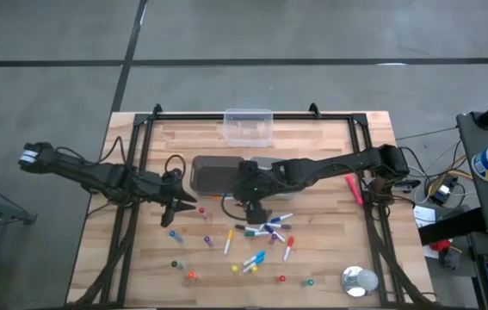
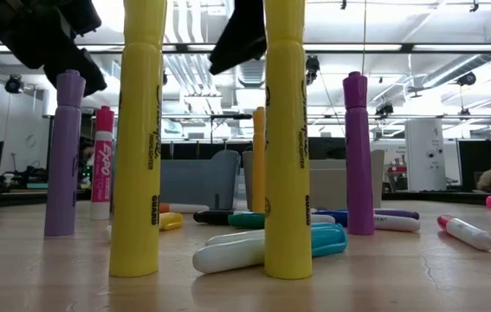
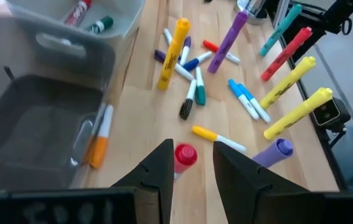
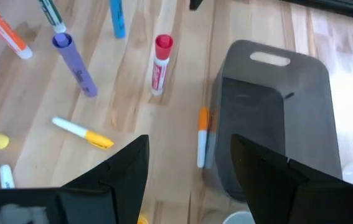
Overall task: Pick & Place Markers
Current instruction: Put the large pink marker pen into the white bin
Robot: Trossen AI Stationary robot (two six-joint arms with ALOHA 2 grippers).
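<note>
- The left arm reaches in from the worktop's left side; its left pincer point(image 1: 177, 204) hangs well above the wood with fingers point(image 3: 157, 171) partly apart, a red-capped marker point(image 3: 183, 157) standing upright on the table beyond the fingertips.
- The right arm stretches from the right side to the middle; its right pincer point(image 1: 255, 209) hovers just in front of the grey bin point(image 1: 218, 174), jaws spread wide and holding nothing.
- The markers point(image 1: 265, 231) lie scattered across the front half of the worktop point(image 1: 330, 258), thickest just right of centre; several stand upright, among them two yellow ones point(image 2: 137, 139) and purple ones point(image 2: 63, 156).
- An orange-capped marker point(image 4: 202, 135) lies touching the grey bin's wall.
- A clear bin point(image 1: 247, 126) sits at the far edge; the left wrist view shows a red marker and a green one inside a light grey bin point(image 3: 111, 25).
- A pink marker point(image 1: 353, 189) lies near the right rail; a silver tape roll point(image 1: 359, 281) rests in the front right corner.
- Bare wood lies open along the left edge and the front left corner.
</note>
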